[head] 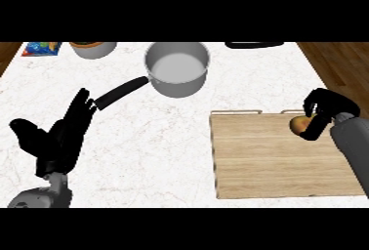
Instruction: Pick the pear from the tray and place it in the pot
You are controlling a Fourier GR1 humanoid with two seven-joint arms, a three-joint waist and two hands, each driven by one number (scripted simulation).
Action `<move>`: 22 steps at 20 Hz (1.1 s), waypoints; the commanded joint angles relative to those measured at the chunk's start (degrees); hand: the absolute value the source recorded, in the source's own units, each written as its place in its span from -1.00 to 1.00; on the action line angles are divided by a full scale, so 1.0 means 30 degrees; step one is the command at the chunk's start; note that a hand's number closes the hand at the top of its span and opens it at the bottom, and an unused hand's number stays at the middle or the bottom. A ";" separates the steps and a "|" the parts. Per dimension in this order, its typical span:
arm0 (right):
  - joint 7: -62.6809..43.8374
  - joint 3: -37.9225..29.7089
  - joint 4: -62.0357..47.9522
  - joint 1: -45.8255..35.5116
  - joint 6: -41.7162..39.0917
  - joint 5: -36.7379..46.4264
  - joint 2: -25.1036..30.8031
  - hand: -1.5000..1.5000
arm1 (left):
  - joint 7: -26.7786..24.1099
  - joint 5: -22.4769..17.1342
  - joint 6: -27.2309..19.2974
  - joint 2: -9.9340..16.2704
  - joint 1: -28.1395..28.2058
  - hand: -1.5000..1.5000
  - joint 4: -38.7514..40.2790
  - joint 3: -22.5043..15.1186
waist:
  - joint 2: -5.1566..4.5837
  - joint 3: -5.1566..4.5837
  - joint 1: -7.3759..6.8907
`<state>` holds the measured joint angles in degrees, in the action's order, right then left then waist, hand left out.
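- The right hand (pixel 323 108) sits at the far right corner of the wooden tray (pixel 281 166), its black fingers and thumb curled round the pear (pixel 299 125), which shows as a tan-orange patch on the hand's left side.
- The pear is at the tray's far right edge; whether it rests on the wood or is just lifted off it cannot be told from this steep view.
- The pot (pixel 177 67) stands well apart, far and to the left of the pear, on the marble desk (pixel 158 141). The coming move turns on that far-left diagonal, and the right hand is clearly the nearer one to the fruit.
- The pot's black handle (pixel 121 93) points near-left, away from the tray, so I judge the approach from the right to be unobstructed.
- The left hand (pixel 61 134) rests at the near left, fingers spread and straight, holding nothing.
- Most of the pear is hidden by the fingers, so its long axis cannot be made out.
- Along the far edge, a small bowl (pixel 92 49), a colourful packet (pixel 41 48) and a dark object (pixel 254 45) are cut off.
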<state>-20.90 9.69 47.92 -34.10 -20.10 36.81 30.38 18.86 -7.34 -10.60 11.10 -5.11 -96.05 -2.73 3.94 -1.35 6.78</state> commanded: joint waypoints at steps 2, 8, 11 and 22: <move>-0.5574 -0.1071 0.0775 -0.1587 0.3607 0.1137 -0.1076 1.00 | 0.0134 -0.0016 -0.0005 0.0055 0.0182 0.00 0.0098 0.0053 | 0.0363 -0.0102 -0.0296; -1.1583 -0.0467 0.2788 -0.4596 0.6872 0.3862 -0.2891 1.00 | 0.0254 0.0076 0.0162 0.0091 0.0113 0.00 0.0177 -0.0204 | 0.0405 -0.0103 -0.1302; -1.4690 0.0698 0.3625 -0.6767 0.7489 0.6012 -0.3954 1.00 | 0.0281 0.0004 0.0484 -0.0091 -0.0111 0.00 0.0230 -0.0665 | 0.0178 -0.0123 -0.1980; -2.1395 0.1092 0.2491 -1.3308 0.6151 1.3232 -0.9119 1.00 | 0.0036 0.0097 0.0698 -0.0568 -0.1072 0.00 0.0307 -0.1288 | -0.0881 0.0211 -0.2927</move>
<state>-69.37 14.21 57.91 -68.21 0.30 70.31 8.51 19.39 -7.30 -8.37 10.17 -7.33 -95.56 -6.00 2.44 -1.03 -1.90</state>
